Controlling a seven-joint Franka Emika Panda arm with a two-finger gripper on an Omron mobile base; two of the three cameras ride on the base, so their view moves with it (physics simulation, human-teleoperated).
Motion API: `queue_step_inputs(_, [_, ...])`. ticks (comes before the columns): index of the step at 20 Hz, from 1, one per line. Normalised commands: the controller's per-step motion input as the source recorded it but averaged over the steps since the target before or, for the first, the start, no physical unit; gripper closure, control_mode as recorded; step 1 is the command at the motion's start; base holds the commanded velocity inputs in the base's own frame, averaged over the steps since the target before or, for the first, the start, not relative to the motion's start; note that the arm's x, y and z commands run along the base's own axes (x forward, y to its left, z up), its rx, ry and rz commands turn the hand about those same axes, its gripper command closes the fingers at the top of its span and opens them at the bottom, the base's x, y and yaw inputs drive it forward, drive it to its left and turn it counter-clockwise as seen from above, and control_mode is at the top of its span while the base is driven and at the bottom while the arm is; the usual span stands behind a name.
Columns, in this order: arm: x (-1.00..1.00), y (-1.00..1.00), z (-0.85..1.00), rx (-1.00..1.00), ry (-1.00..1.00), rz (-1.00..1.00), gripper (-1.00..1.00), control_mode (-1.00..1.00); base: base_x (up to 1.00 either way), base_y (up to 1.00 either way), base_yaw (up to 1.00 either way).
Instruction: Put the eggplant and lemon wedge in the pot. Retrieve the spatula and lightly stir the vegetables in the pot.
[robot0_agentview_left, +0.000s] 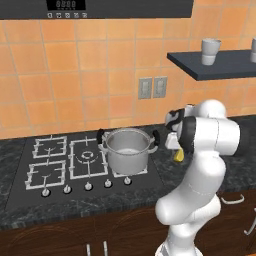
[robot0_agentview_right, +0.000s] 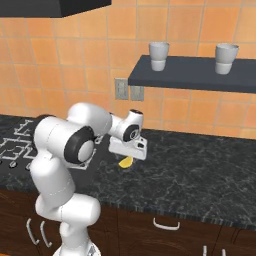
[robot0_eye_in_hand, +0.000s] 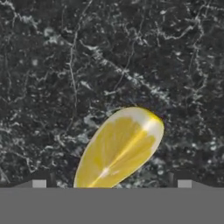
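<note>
Lemon wedge (robot0_eye_in_hand: 120, 146) lay on dark counter (robot0_agentview_right: 200, 170) just right of stove, directly under gripper (robot0_agentview_right: 128, 154), between fingertips (jaws apart, not yet touching). Long axis ran diagonally in hand view, rounded end up-right. Pot (robot0_agentview_left: 127, 148) stood left on near burner.

Even, soft rendered light fills the kitchen, with no visible lamp. The orange tiled wall (robot0_agentview_left: 75, 85) is bright and flat. The steel pot (robot0_agentview_left: 127, 150) shows pale highlights on its rim and side, without harsh glare. No shadow lies under the wall shelf (robot0_agentview_right: 200, 72). The lemon wedge (robot0_eye_in_hand: 120, 148) looks soft and slightly blurred up close, against the speckled dark counter (robot0_eye_in_hand: 131, 52). All pictures are low in resolution, with soft edges.
</note>
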Motion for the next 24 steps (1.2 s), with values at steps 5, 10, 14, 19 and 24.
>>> queue_step_inputs(5, [0.07, -0.06, -0.34, 0.00, 0.00, 0.00, -1.00, -1.00, 0.00, 0.00, 0.00])
queue_step_inputs(10, [0.00, 0.00, -0.34, 0.00, 0.00, 0.00, -1.00, -1.00, 0.00, 0.00, 0.00])
queue_step_inputs(14, [-0.07, 0.00, -0.31, 0.00, 0.00, 0.00, 1.00, -1.00, 0.00, 0.00, 0.00])
queue_step_inputs(19, [-0.36, 0.00, -0.03, 0.00, -0.04, 0.00, 1.00, -1.00, 0.00, 0.00, 0.00])
queue_step_inputs(24, [-0.49, 0.00, 0.58, 0.00, -0.15, 0.00, 1.00, -1.00, 0.00, 0.00, 0.00])
